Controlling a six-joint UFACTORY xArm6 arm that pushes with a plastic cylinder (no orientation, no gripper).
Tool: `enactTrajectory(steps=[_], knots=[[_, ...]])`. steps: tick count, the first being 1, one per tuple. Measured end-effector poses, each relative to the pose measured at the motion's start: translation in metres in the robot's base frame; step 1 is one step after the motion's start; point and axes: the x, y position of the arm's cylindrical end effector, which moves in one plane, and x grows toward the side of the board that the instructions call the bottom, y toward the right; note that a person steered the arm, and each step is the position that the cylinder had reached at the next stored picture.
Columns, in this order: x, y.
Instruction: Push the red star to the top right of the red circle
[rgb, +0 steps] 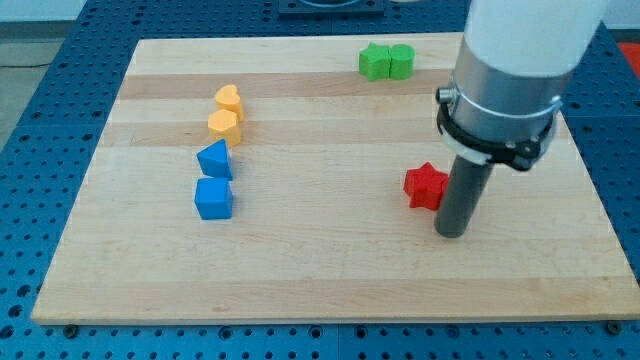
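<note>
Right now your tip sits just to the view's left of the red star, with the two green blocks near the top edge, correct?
Not quite. The camera view shows my tip just to the view's right of the red star; the two green blocks do sit near the top edge.

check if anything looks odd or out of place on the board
One oddity: no red circle shows anywhere, perhaps hidden behind the arm. The red star sits against my tip, on the view's left. The other blocks sit in tidy pairs; nothing is spilled or damaged.
</note>
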Motion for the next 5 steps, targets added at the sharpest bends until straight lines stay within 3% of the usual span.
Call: enactTrajectory(steps=[3,5], knots=[[-0.022,-0.043],[-0.091,-0.009]])
